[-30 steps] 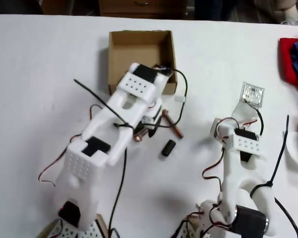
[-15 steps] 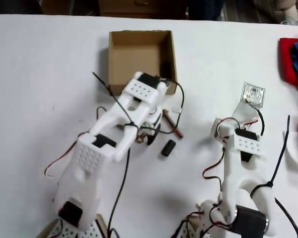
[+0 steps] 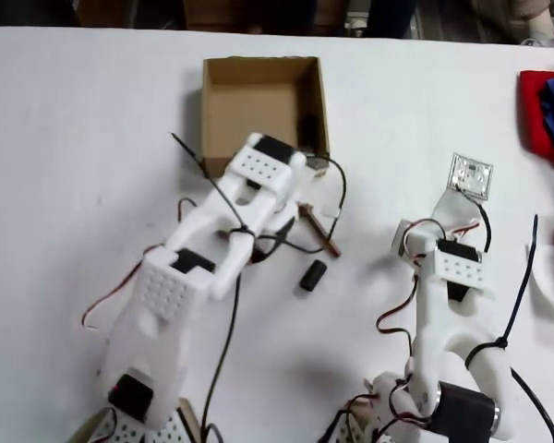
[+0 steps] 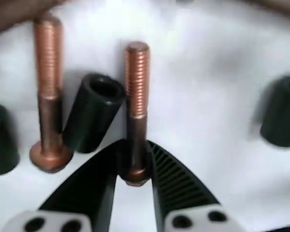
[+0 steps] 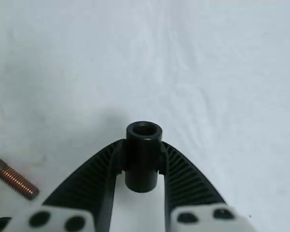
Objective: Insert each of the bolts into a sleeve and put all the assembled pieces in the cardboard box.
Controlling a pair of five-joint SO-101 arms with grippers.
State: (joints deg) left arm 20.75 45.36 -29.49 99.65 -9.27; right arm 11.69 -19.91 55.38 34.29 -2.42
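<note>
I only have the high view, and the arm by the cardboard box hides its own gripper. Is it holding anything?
Observer: Yes. The left gripper is shut on a copper bolt, clamped near its head.
Operator: Anything lying next to it?
Observer: A black sleeve lies on its side between that bolt and a second bolt.
Operator: And the right gripper?
Observer: The right gripper grips a second sleeve, its open end pointing up toward the wrist camera.
</note>
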